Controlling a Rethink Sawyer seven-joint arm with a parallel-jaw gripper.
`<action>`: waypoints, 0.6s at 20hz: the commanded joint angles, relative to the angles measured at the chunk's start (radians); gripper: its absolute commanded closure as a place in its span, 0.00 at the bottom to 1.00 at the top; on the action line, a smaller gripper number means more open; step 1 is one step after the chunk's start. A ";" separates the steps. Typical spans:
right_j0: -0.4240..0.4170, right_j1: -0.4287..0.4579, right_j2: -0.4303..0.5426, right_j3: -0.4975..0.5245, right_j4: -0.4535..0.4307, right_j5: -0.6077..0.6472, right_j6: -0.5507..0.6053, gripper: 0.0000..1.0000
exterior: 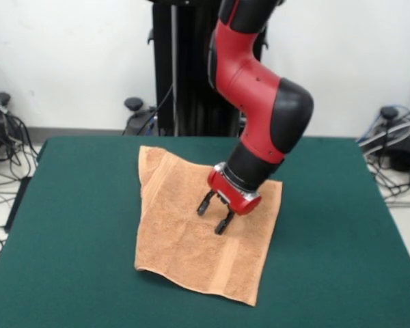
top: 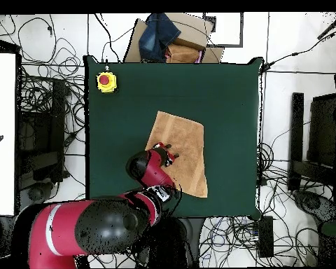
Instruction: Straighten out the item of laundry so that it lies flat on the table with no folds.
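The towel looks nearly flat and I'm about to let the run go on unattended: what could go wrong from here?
1. The open tool hangs just over the towel; closing there may pinch up a new ridge.
2. A fold remains along the far left corner; dragging from the middle could leave it or crease it harder.
3. The front edge seems slightly lifted off the table and might curl under if the towel is pushed.

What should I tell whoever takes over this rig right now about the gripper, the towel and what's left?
Gripper: open, empty, poised just above the towel's middle.
Towel: spread mid-table on the green table, mostly flat. In the front view its far left corner looks folded over, and the near left edge lifts slightly.
Done: most of the spreading.
Left: probably unfold that far corner and smooth the near edge.
A yellow box with a red button sits at one table corner.
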 commanded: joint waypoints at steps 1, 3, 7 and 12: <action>0.053 -0.016 0.242 -0.021 0.096 0.090 0.328 0.00; 0.049 -0.038 0.251 -0.004 0.107 0.113 0.328 0.00; 0.056 -0.058 0.266 0.010 0.154 0.119 0.333 0.00; 0.070 -0.074 0.266 0.024 0.213 0.136 0.303 0.00</action>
